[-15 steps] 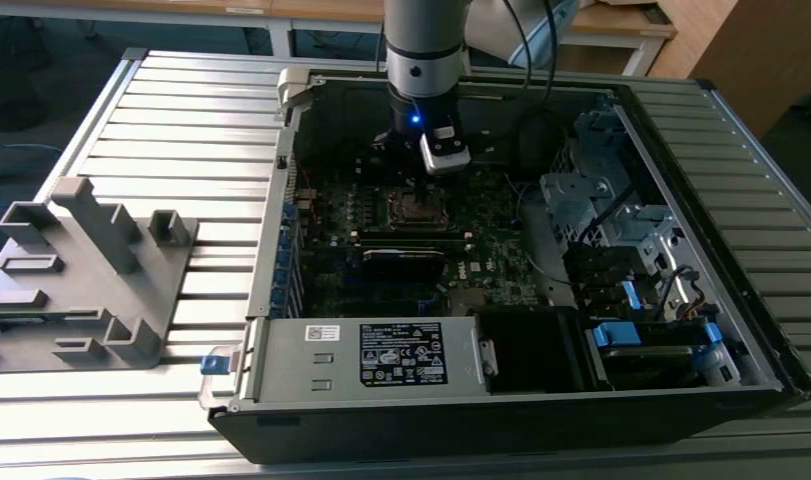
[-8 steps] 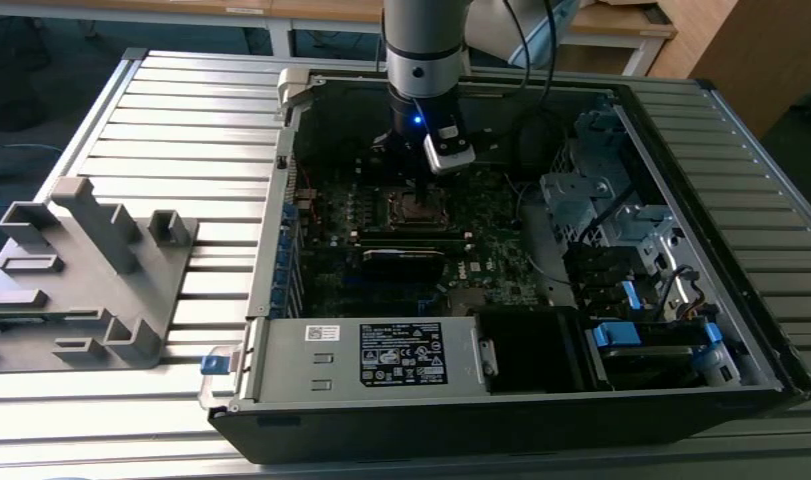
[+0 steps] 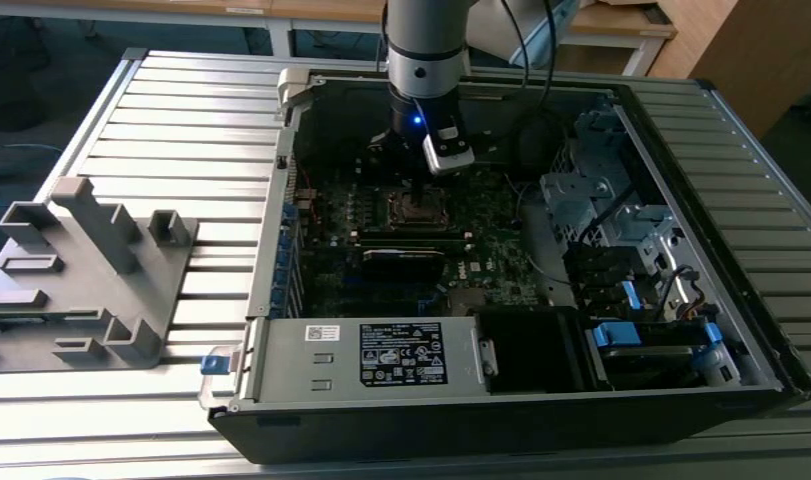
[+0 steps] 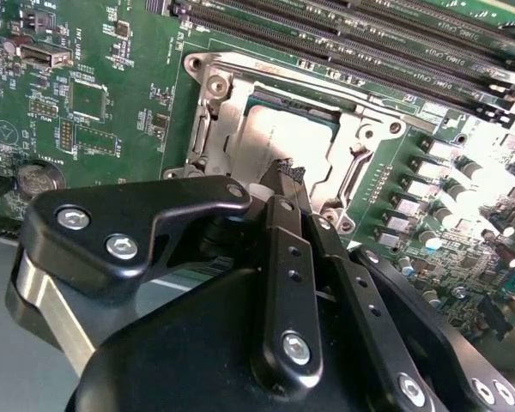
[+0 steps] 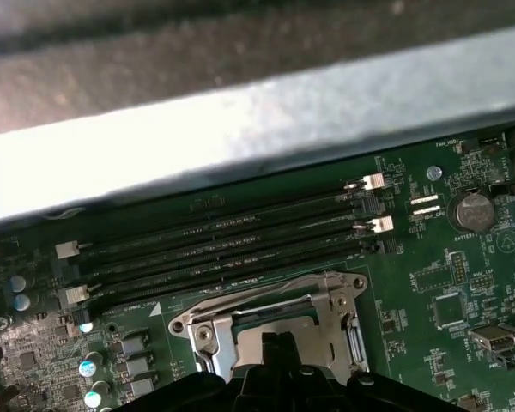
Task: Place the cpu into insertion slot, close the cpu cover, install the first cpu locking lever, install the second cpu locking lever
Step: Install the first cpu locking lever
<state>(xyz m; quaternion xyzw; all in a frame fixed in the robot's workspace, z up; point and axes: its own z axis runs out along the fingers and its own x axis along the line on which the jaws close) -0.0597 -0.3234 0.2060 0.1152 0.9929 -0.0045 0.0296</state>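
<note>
- My tool (image 4: 283, 176) is down inside the open computer case (image 3: 725, 120), its fingers drawn together to a narrow tip with nothing between them, as far as I can judge.
- In the second wrist view that tip sits right over the cpu (image 4: 279, 142), which lies flat in the insertion slot (image 4: 213, 112); I cannot tell if it touches the chip.
- The cpu cover (image 5: 219, 322) frames the socket in both wrist views and looks lowered around the chip, presumably to clamp it.
- Beyond the socket run the long memory slots (image 5: 223, 240) on the green board.
- The case rests on a slatted tabletop (image 3: 178, 130), beside a grey fixture (image 3: 85, 270).
</note>
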